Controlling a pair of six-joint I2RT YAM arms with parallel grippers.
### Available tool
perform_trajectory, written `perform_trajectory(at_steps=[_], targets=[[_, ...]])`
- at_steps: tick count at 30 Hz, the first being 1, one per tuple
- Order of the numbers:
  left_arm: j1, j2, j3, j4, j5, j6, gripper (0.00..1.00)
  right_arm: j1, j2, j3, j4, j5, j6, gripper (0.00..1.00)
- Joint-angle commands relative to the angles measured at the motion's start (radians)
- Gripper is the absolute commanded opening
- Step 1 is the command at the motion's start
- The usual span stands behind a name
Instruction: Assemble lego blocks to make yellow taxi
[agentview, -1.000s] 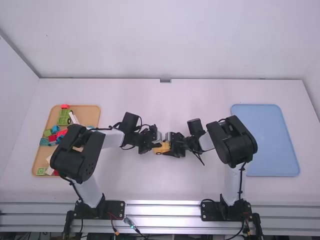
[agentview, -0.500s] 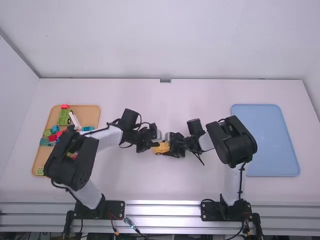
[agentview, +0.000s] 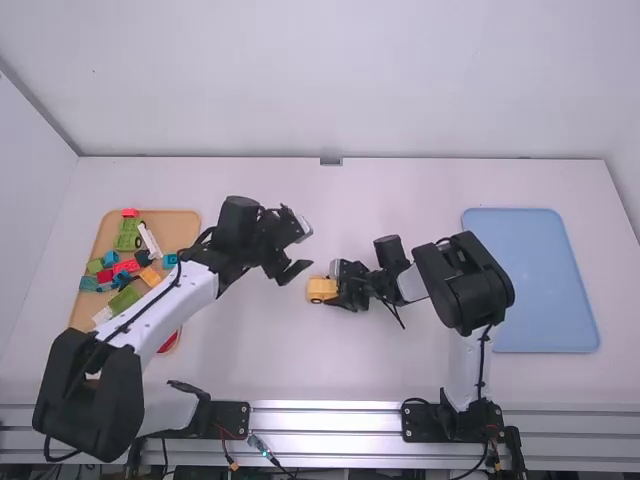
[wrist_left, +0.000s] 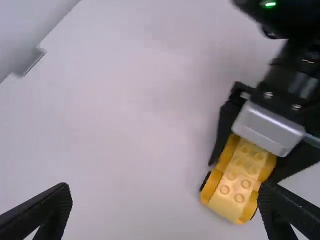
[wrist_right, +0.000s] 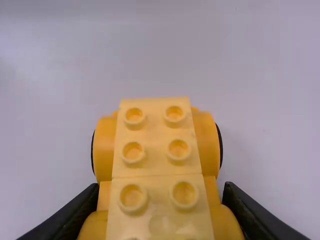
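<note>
My left gripper (agentview: 302, 250) stands open in the high view, up and to the left of the yellow car (agentview: 320, 289), apart from it. In the left wrist view the left gripper (wrist_left: 165, 207) has widely spread fingers, with the car (wrist_left: 239, 182) farther off near its right finger. The right gripper (agentview: 340, 288) is shut on the car at the middle of the table. In the right wrist view the right gripper (wrist_right: 160, 200) holds the sides of the car (wrist_right: 159, 150), whose studded yellow top faces up, with black wheel edges at its sides.
A wooden tray (agentview: 190, 220) at the left holds several loose blocks in green, red, blue, white and yellow, partly under the left arm. A blue tray (agentview: 545, 280) lies at the right, beside the right arm.
My left gripper has come away from the car, up and to the left, and opened. The left arm has swung back toward its base. The right arm and the car have stayed put.
</note>
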Motion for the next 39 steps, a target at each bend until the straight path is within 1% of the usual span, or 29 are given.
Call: perform_trajectory(at_steps=[1,5,6,8,11,13,15,16,17,21,25,31,33,35,37,39], targets=[[0.007,-0.026,0.005,0.004,-0.164,-0.148,0.99,0.001,0.003,-0.002,-0.027,0.091,0.006,0.58],[0.007,-0.025,0.005,0.019,-0.290,-0.206,0.99,0.001,-0.004,-0.002,-0.037,0.092,0.003,0.58],[0.007,-0.025,0.005,0.030,-0.330,-0.241,0.99,0.001,-0.006,-0.002,-0.041,0.092,0.002,0.62],[0.007,-0.025,0.005,0.048,-0.373,-0.270,0.99,0.001,-0.011,-0.002,-0.050,0.093,-0.008,0.63],[0.008,-0.025,0.005,0.061,-0.395,-0.256,0.99,0.001,-0.022,-0.002,-0.080,0.094,-0.048,0.62],[0.008,-0.025,0.005,0.066,-0.396,-0.261,0.99,0.001,-0.026,-0.002,-0.089,0.097,-0.050,0.65],[0.008,-0.025,0.005,0.066,-0.396,-0.303,0.99,0.001,-0.032,-0.002,-0.092,0.095,-0.049,0.82],[0.007,-0.025,0.005,0.066,-0.396,-0.329,0.99,0.001,-0.037,-0.002,-0.094,0.096,-0.049,0.92],[0.008,-0.025,0.005,0.065,-0.396,-0.349,0.99,0.000,-0.040,-0.002,-0.094,0.097,-0.048,0.99],[0.008,-0.025,0.005,0.068,-0.396,-0.356,0.99,-0.016,-0.083,-0.002,-0.152,0.101,-0.049,0.99],[0.007,-0.025,0.005,0.071,-0.436,-0.368,0.99,-0.020,-0.179,-0.002,-0.283,0.192,-0.049,0.99],[0.007,-0.025,0.005,0.073,-0.671,-0.535,0.99,-0.018,-0.393,-0.002,-0.535,0.432,-0.050,0.99],[0.007,-0.025,0.005,0.072,-0.699,-0.548,0.99,-0.019,-0.440,-0.002,-0.572,0.479,-0.049,0.99],[0.008,-0.025,0.005,0.069,-0.723,-0.550,0.99,-0.020,-0.515,-0.002,-0.610,0.545,-0.049,0.99],[0.007,-0.025,0.005,0.066,-0.736,-0.550,0.99,-0.020,-0.557,-0.002,-0.623,0.583,-0.049,0.99],[0.008,-0.025,0.005,0.065,-0.737,-0.529,0.99,-0.020,-0.621,-0.002,-0.624,0.657,-0.049,0.99]])
